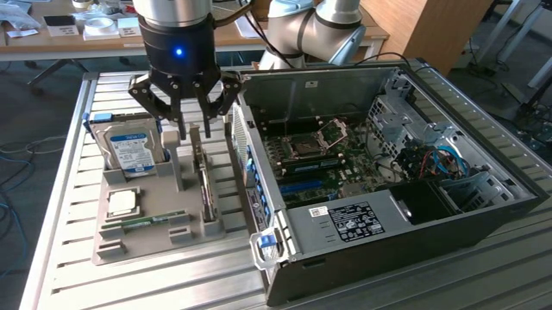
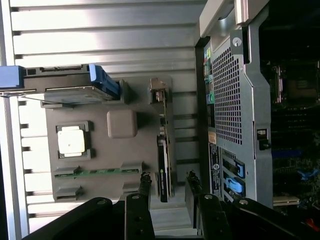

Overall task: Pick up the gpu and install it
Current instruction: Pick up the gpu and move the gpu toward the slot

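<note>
The gpu [image 1: 203,177] is a thin dark card standing on its edge in a slot of the grey holder [image 1: 142,245], on the side nearest the computer case. The wrist view shows the gpu [image 2: 163,155] edge-on. My gripper [image 1: 194,126] hangs open right over the card's nearer half, its fingertips close above the card's top edge. In the wrist view my gripper [image 2: 168,184] has one dark finger [image 2: 144,186] on each side of the card's line. Nothing is held.
On the holder are also a silver hard drive [image 1: 129,152] with a blue-white label, a processor chip [image 1: 123,202] and a green memory stick [image 1: 145,221]. The open computer case [image 1: 483,213] lies at the exterior view's right, its motherboard [image 1: 324,161] exposed. Everything rests on a slatted metal table [image 1: 61,194].
</note>
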Motion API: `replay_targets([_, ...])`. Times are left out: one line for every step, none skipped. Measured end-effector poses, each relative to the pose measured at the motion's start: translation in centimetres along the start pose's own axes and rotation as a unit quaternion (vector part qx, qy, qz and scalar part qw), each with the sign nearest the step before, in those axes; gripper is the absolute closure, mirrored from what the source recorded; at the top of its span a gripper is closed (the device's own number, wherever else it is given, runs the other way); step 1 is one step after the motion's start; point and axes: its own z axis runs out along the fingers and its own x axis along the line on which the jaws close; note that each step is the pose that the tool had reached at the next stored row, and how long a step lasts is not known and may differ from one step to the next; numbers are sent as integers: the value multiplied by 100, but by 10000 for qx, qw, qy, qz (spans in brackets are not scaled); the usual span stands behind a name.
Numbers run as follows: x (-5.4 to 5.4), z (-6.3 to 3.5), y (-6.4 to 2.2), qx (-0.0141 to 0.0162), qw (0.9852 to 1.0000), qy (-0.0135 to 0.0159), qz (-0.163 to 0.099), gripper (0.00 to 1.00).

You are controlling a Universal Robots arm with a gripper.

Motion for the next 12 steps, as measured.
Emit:
replay_targets([0, 18, -1, 0, 10000, 0, 0, 58])
replay_targets([1, 36, -2, 0, 10000, 0, 0, 58])
replay_targets([1, 54, -2, 0, 10000, 0, 0, 58])
replay_targets([2, 72, -3, 0, 10000, 0, 0, 58])
replay_targets([2, 90, -4, 0, 10000, 0, 0, 58])
replay_targets([3, 107, -5, 0, 10000, 0, 0, 58])
replay_targets([3, 123, -5, 0, 10000, 0, 0, 58])
replay_targets([4, 140, -6, 1, 10000, 1, 0, 58])
replay_targets([4, 155, -7, 0, 10000, 0, 0, 58])
replay_targets([4, 169, -7, 0, 10000, 0, 0, 58])
replay_targets([5, 182, -7, 0, 10000, -1, 0, 58])
replay_targets([5, 192, -8, 0, 10000, 0, 0, 58])
